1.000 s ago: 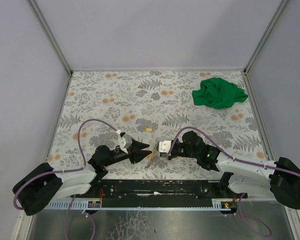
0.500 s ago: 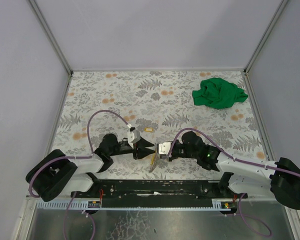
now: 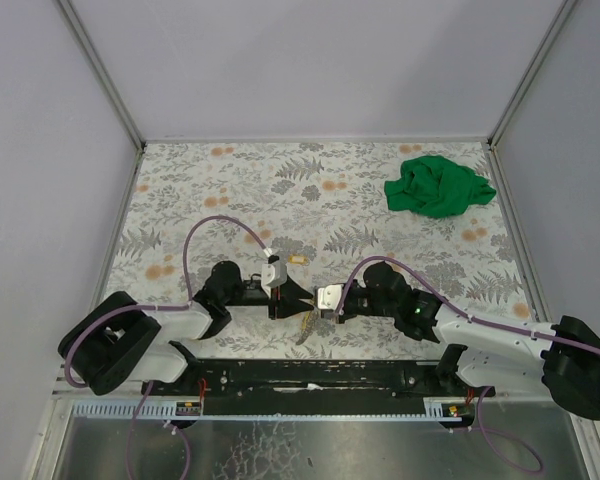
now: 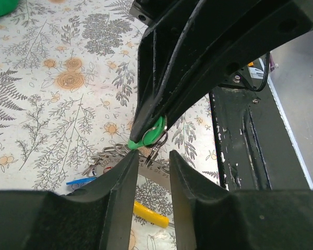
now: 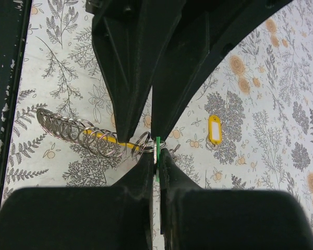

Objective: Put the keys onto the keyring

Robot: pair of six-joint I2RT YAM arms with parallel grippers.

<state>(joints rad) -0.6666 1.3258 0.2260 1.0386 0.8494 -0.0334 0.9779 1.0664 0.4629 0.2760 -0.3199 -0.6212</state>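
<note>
My right gripper (image 5: 157, 154) is shut on the bright green tag (image 5: 157, 141) of a key, with a small metal ring hanging from it. My left gripper (image 4: 153, 155) faces it tip to tip, jaws open a finger's width, and the green tag (image 4: 150, 136) sits just beyond its tips. In the top view both grippers (image 3: 296, 296) (image 3: 314, 306) meet low near the table's front edge. The keyring (image 5: 75, 133), a bunch of silvery loops, lies on the table under them, with a blue tag (image 4: 81, 181) and a yellow one (image 4: 148, 214). The yellow-tagged key (image 5: 215, 129) lies apart.
A crumpled green cloth (image 3: 438, 185) lies at the far right of the flowered table (image 3: 230, 190). The black base rail (image 3: 310, 378) runs along the front edge, just in front of the grippers. Grey walls close in the table at the left, the back and the right.
The left arm swung in from the left until its tips face the right gripper, and its jaws narrowed slightly. The right arm kept still, holding the green tag.
</note>
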